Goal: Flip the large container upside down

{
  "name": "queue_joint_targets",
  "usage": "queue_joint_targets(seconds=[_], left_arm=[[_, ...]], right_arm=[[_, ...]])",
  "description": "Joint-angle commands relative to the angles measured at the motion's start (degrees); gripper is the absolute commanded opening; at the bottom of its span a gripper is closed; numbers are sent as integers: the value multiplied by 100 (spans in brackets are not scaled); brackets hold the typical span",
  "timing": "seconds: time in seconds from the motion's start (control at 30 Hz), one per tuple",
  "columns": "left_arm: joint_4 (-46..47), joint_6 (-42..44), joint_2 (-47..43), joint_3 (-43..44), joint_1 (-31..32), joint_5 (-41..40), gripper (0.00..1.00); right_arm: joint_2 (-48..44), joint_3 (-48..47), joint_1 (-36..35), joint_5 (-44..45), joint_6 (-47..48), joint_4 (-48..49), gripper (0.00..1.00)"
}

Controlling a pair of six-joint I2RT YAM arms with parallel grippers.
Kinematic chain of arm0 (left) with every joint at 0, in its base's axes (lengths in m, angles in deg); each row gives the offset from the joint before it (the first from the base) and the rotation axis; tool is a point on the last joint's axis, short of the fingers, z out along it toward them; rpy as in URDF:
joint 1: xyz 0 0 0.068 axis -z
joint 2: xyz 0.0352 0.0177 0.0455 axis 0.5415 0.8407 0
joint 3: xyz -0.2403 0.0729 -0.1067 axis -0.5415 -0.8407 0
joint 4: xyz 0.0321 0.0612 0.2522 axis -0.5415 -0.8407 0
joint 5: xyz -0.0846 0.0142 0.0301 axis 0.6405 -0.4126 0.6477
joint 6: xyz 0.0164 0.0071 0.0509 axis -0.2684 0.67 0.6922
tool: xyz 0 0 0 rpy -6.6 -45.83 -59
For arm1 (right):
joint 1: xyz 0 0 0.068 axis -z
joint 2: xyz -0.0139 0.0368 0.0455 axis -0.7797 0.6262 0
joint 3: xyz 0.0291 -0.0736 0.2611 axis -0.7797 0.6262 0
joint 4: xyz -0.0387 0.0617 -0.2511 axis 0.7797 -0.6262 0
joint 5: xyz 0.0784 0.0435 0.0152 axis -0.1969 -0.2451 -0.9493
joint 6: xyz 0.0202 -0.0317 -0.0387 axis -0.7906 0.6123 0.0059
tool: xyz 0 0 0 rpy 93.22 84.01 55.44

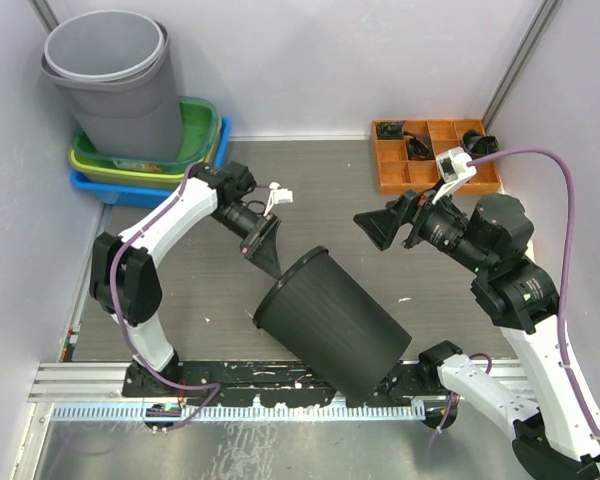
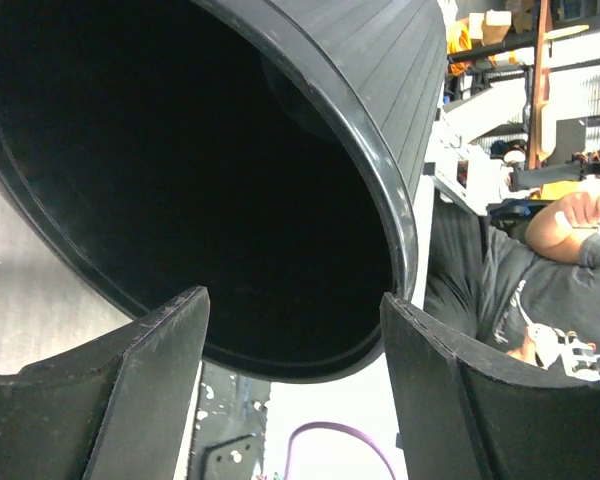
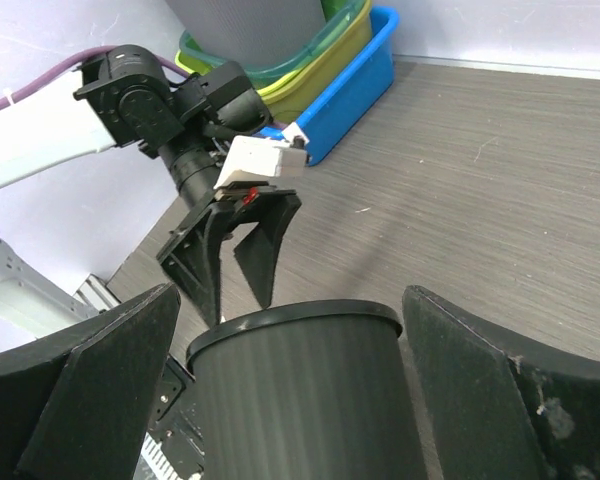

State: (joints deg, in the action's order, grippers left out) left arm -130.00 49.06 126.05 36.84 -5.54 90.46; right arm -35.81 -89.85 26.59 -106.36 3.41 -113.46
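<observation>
Premises: a robotics laboratory test cell, not a home or a shop. Findings: two robot arms, left (image 1: 170, 225) and right (image 1: 540, 340), are bolted to a metal rail (image 1: 80, 378) at the near edge of a grey table (image 1: 320, 190). A purple cable (image 1: 540, 152) runs along the right arm. White panel walls (image 1: 310, 60) on metal posts (image 1: 520, 60) enclose the table on three sides. Stock on the table: an orange tray (image 1: 392, 178) of small parts, stacked plastic tubs (image 1: 205, 130), and nested grey buckets (image 1: 120, 90). The left wrist view shows a person (image 2: 540, 290) in a grey shirt just outside the cell, with blurred equipment behind.
</observation>
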Motion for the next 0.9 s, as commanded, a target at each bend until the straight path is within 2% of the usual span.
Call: queue_joint_targets(seconds=[0.0, 0.27, 0.4, 0.47, 0.87], left_arm=[[-978, 1558, -605, -315, 164, 644, 71], [-1898, 1885, -904, -373, 274, 851, 70], [-2193, 1956, -1084, -175, 264, 754, 74], [-2181, 1889, -1202, -156, 264, 753, 75], [-22, 164, -1463, -1285, 358, 707, 76]], right_arm=[[-78, 49, -8, -30, 9, 234, 100], [-43, 154, -6, -108, -88, 324, 100], [71, 327, -9, -684, -238, 493, 100], [110, 422, -11, -681, -266, 522, 100], [103, 420, -10, -596, -259, 639, 100]])
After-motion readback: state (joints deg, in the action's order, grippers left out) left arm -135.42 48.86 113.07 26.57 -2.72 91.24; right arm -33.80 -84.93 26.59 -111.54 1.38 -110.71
